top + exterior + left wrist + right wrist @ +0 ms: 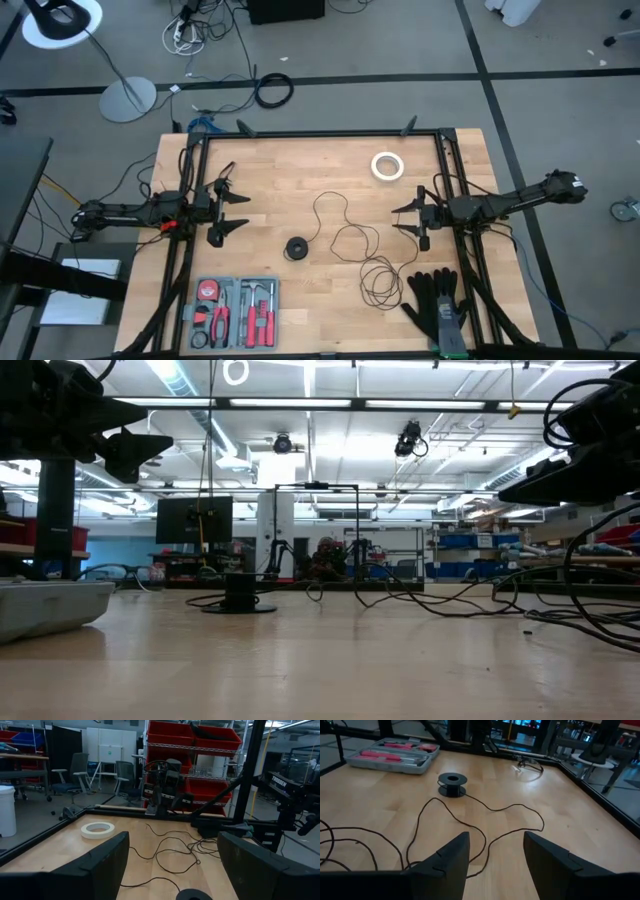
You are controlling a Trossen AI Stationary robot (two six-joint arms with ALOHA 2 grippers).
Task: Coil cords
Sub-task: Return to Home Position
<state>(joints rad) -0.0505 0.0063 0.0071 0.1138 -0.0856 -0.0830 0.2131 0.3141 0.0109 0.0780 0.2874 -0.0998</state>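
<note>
A thin black cord point(352, 245) lies in loose loops on the wooden table, right of centre. One end joins a small round black puck point(296, 248), which stands flat on the table near the middle; it also shows in the right wrist view point(452, 785). My left gripper point(243, 212) hovers open at the table's left side, pointing toward the puck and well short of it. At the right side my right gripper point(402, 218) hovers open above the table, with the cord's loops point(470, 827) in front of it. Neither gripper touches anything.
A white tape ring point(387, 166) lies at the far right. A grey tool case point(232, 312) sits at the near edge, left of centre. Black gloves point(435, 300) lie at the near right corner. A dark frame point(320, 133) borders the table.
</note>
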